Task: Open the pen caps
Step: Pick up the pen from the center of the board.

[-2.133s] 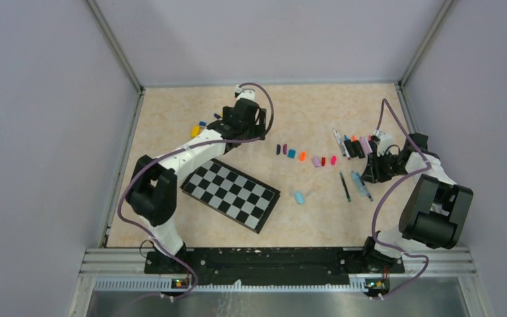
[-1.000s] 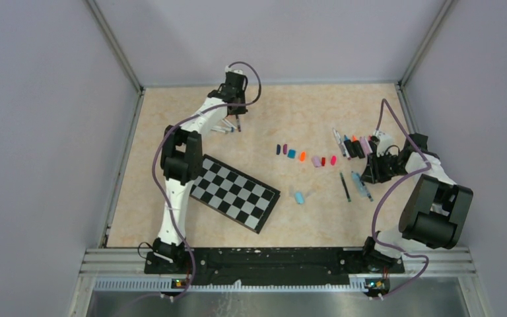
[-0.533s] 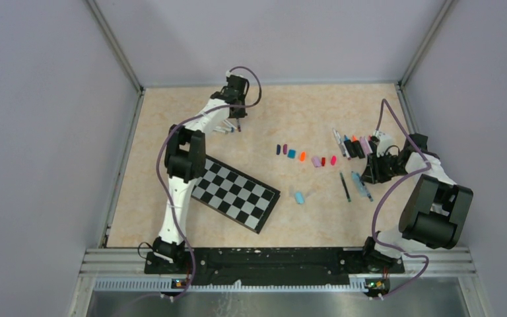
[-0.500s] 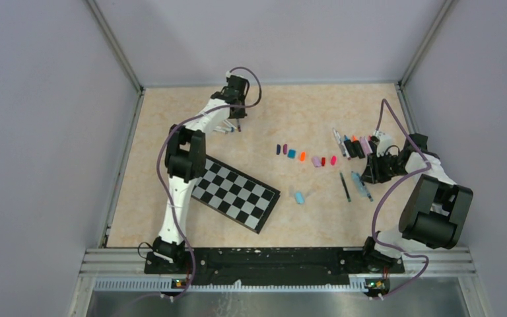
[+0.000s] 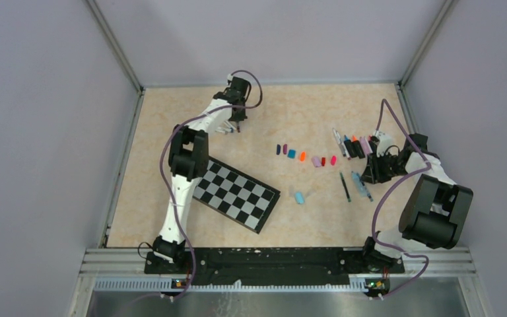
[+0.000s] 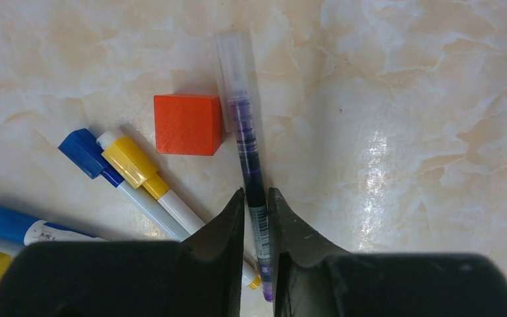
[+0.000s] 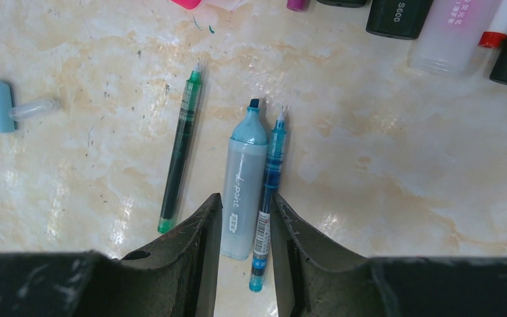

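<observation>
Just beside the orange cube (image 6: 188,124) lies a purple pen (image 6: 249,158), its clear cap (image 6: 232,63) on and reaching past the cube, away from the left gripper (image 6: 255,193), which pinches the barrel. The right gripper (image 7: 244,198) straddles a teal marker (image 7: 241,185); whether it grips, I cannot tell.

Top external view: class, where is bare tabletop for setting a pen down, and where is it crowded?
Bare: the far strip between the purple pen and the marker cluster; the near patch between the chessboard and the right arm's base. Crowded: the pen caps and the loose pens.
</observation>
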`<state>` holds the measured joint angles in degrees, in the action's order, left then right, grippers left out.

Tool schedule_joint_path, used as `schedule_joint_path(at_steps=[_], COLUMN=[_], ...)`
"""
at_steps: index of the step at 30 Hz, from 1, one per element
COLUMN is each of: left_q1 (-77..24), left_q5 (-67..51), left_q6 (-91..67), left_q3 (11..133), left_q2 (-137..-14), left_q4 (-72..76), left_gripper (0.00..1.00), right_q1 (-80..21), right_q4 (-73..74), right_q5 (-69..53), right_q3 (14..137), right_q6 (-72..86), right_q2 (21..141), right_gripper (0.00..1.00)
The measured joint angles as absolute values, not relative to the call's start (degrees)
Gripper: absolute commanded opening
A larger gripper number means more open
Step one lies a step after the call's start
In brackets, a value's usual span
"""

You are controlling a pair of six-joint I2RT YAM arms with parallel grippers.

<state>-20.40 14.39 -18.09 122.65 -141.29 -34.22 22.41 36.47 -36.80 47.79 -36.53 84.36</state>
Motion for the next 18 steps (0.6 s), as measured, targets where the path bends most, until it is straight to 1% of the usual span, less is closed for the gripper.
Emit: schedule_joint_path(at_steps=[7, 9, 11, 14, 18], left_q1=[-20.9, -21.0, -21.1, -21.1, -21.2], left_q5=[13.0, 12.6, 12.1, 11.1, 8.4], left_q6=[-18.0, -18.0, -18.0, -18.0, -17.9], left_q3=[122.9, 122.9, 122.8, 122.3, 120.2], left_q2=[-141.6, -141.6, -141.6, -141.3, -140.0], left_q4=[-34.9, -35.0, -34.9, -34.5, -33.2], left_gripper=[0.18, 0.14, 0.06, 0.00, 0.00], right_q1=[22.4, 22.4, 22.4, 22.4, 22.4], right_q4=[36.5, 36.5, 36.5, 36.5, 36.5], right_q5=[-36.8, -36.9, -37.0, -37.2, -37.5], right_q3=[47.8, 47.8, 47.8, 47.8, 47.8], right_q6=[-36.5, -36.5, -36.5, -36.5, -36.5], right_q2=[84.4, 84.4, 84.4, 84.4, 84.0], right_gripper=[0.32, 0.32, 0.32, 0.32, 0.32])
